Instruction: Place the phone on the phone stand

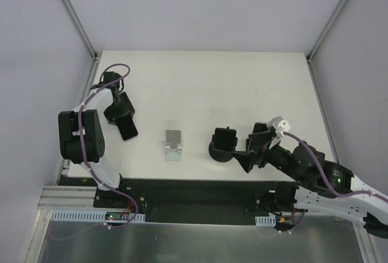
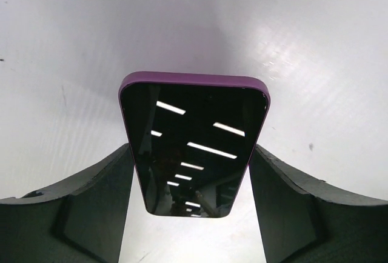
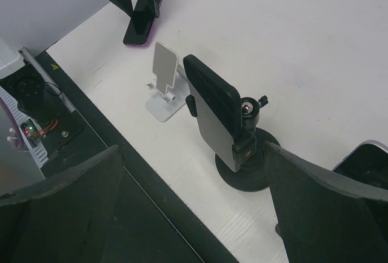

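The left pincer (image 2: 191, 149) clamps the purple-cased phone (image 1: 128, 129) by its long sides at frame left, while the disc-base phone stand (image 1: 223, 145) sits well right, beside the right pincer (image 1: 250, 148), which is spread wide.

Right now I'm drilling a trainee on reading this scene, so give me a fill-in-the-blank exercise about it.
1. The phone wears a ____ case.
2. It sits between the fingers of the robot's ____ arm.
3. The black stand has a ____ base.
4. The right gripper is ____.
Missing words: purple; left; round; open.
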`<state>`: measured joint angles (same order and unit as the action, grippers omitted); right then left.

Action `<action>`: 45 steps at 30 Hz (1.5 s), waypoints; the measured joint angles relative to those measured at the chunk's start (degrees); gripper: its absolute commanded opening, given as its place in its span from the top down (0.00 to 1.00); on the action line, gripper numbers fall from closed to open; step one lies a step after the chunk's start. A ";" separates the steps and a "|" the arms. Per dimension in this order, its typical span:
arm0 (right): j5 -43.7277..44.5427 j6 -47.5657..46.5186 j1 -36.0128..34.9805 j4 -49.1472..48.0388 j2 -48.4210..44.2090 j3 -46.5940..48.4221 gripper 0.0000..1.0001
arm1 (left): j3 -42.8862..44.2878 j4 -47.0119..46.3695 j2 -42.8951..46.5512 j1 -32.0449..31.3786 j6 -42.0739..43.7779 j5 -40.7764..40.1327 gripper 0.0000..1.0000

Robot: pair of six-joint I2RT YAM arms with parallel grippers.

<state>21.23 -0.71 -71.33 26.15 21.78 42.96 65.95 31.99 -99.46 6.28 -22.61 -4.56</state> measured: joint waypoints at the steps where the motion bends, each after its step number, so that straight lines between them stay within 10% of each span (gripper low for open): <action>1: 0.26 0.04 0.00 0.00 0.17 0.09 0.00 | -0.20 0.00 0.96 -0.79 -0.52 -0.35 1.00; 16: 3.76 0.13 0.00 1.16 2.32 2.38 0.00 | -3.37 -0.07 19.67 -9.88 -1.88 -7.65 1.00; 27: 5.84 0.44 0.00 2.19 3.08 4.85 0.00 | -10.05 -4.39 46.18 -29.46 -2.40 -13.51 1.00; 36: 6.51 2.25 0.00 2.14 3.50 5.62 0.00 | -13.05 -6.10 44.76 -54.42 -5.31 -29.90 1.00; 45: 6.67 3.23 0.00 2.12 3.54 5.62 0.00 | -15.54 -7.54 40.72 -59.63 -10.88 -39.23 1.00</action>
<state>27.90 2.52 -71.33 28.27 25.32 48.58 50.41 24.45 -58.74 -53.34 -33.50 -43.79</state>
